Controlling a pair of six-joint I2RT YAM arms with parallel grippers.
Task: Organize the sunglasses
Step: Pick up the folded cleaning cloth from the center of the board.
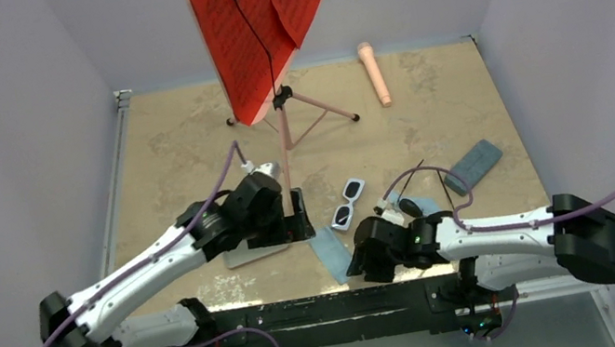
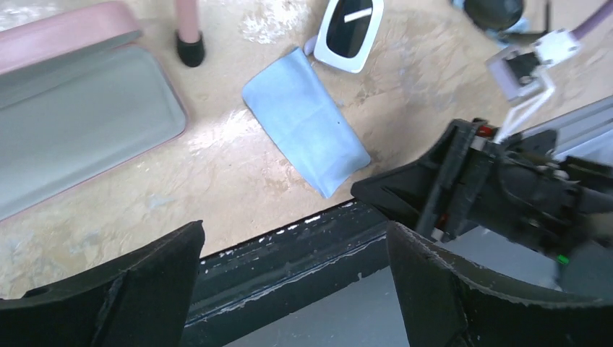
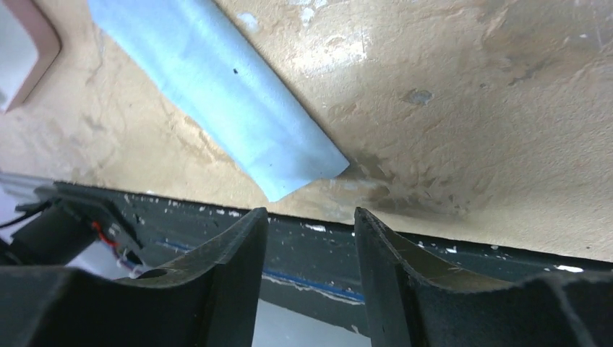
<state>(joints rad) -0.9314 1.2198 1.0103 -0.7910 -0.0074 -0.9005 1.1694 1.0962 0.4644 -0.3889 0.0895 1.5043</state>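
Observation:
The white-framed sunglasses (image 1: 347, 203) lie folded on the table's middle, and one lens shows in the left wrist view (image 2: 350, 32). The black sunglasses (image 1: 410, 206) lie just right of them, partly hidden by my right arm, two thin arms sticking up. My left gripper (image 1: 290, 226) is open and empty (image 2: 296, 238), hovering by the open pink case (image 1: 247, 257), whose grey inside shows in the left wrist view (image 2: 72, 116). My right gripper (image 1: 362, 264) is open and empty (image 3: 309, 217), low over the near table edge, right of a blue cloth (image 1: 333, 254).
The blue cloth shows in both wrist views (image 2: 303, 134) (image 3: 217, 87). A grey-blue flat case (image 1: 473, 165) lies at the right. A music stand (image 1: 278, 103) with red sheets stands at the back middle, one foot (image 2: 190, 47) by the pink case. A pink microphone (image 1: 374, 73) lies behind.

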